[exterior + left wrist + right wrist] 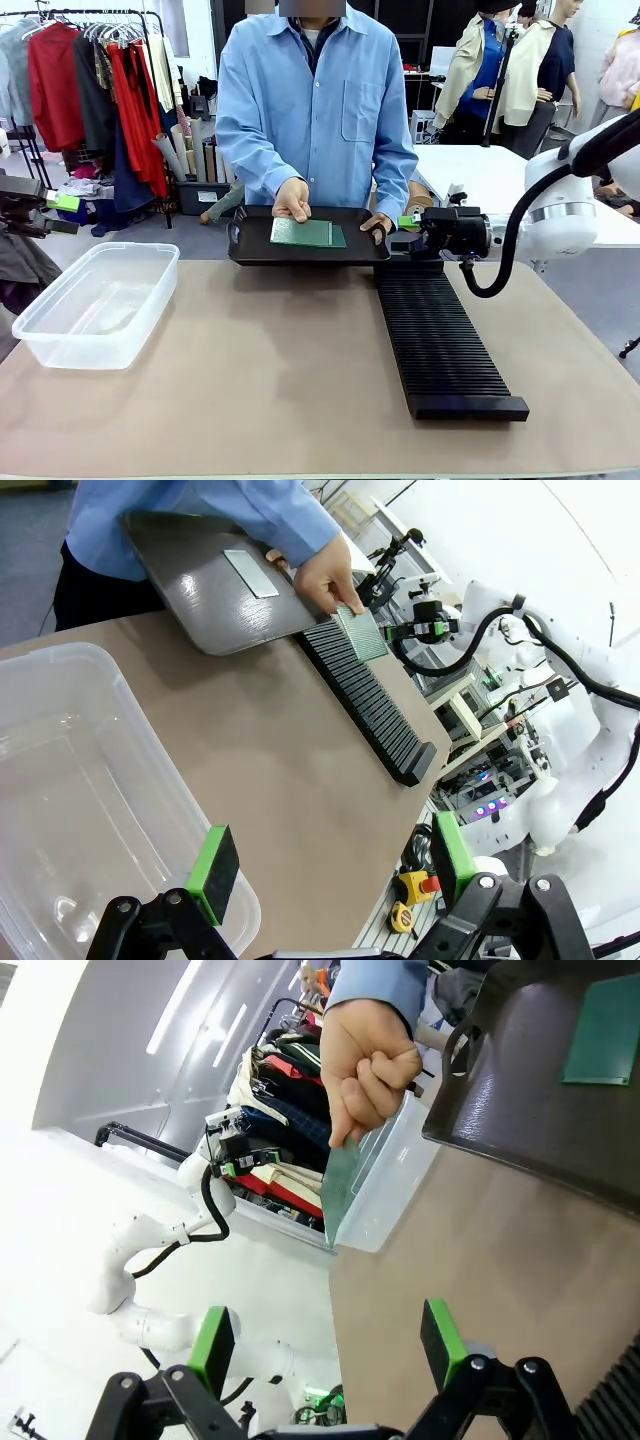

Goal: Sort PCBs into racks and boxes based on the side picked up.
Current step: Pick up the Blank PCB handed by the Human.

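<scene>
A person across the table holds a shallow black tray (255, 250) with one green PCB (308, 233) lying flat on it. The person's other hand (370, 1070) pinches a second PCB (340, 1190) upright, and that PCB (360, 632) hangs over the tray, left of the black ribbed rack (440, 340). My right gripper (412, 228) stands open just right of that hand, nothing between its fingers (440, 1340). My left gripper (330, 855) hovers open over the near end of the clear box (100, 300). In the front view the left gripper (55, 205) sits at the left edge.
The rack runs from the tray toward the table's front right. The tan tabletop (270, 380) is bare between box and rack. A clothes rail (100, 80) and a white table (490, 170) stand behind the person.
</scene>
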Motion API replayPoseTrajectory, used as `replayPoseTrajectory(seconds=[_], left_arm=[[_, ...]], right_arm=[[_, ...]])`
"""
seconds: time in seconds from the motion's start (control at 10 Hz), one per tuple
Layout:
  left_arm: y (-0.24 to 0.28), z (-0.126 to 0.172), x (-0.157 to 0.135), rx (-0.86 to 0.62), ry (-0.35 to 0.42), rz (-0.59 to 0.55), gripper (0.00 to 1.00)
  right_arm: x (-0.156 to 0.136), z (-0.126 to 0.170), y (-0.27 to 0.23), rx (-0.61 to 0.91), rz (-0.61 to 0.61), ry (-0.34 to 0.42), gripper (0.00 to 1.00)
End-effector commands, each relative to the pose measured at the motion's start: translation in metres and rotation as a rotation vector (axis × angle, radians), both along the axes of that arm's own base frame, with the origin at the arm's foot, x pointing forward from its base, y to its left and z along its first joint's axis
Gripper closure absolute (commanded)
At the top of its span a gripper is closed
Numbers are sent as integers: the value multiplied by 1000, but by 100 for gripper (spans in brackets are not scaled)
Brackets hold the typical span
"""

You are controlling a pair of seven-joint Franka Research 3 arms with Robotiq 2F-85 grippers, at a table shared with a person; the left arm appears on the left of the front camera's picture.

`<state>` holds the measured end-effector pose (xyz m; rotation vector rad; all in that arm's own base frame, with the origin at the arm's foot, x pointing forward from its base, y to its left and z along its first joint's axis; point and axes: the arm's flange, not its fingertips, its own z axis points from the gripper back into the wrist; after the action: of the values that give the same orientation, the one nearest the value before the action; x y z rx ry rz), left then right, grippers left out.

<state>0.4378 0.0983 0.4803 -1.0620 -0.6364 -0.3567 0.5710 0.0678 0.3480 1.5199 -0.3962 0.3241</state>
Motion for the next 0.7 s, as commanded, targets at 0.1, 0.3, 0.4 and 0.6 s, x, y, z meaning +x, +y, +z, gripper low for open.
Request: replayPoseTrajectory(seconds=[0.1, 0.3, 0.4, 0.6], left_arm=[[1, 1, -1, -5, -4, 0, 0], [1, 1, -1, -5, -4, 0, 0], [1, 1, -1, -5, -4, 0, 0], [1, 1, -1, -5, -4, 0, 0]], right_arm=[[24, 8, 32, 6, -25, 39, 0], [36, 7, 45, 0, -19, 76, 0], [45, 6, 57, -25, -12, 102, 0], [57, 1, 74, -64, -15, 125, 0]])
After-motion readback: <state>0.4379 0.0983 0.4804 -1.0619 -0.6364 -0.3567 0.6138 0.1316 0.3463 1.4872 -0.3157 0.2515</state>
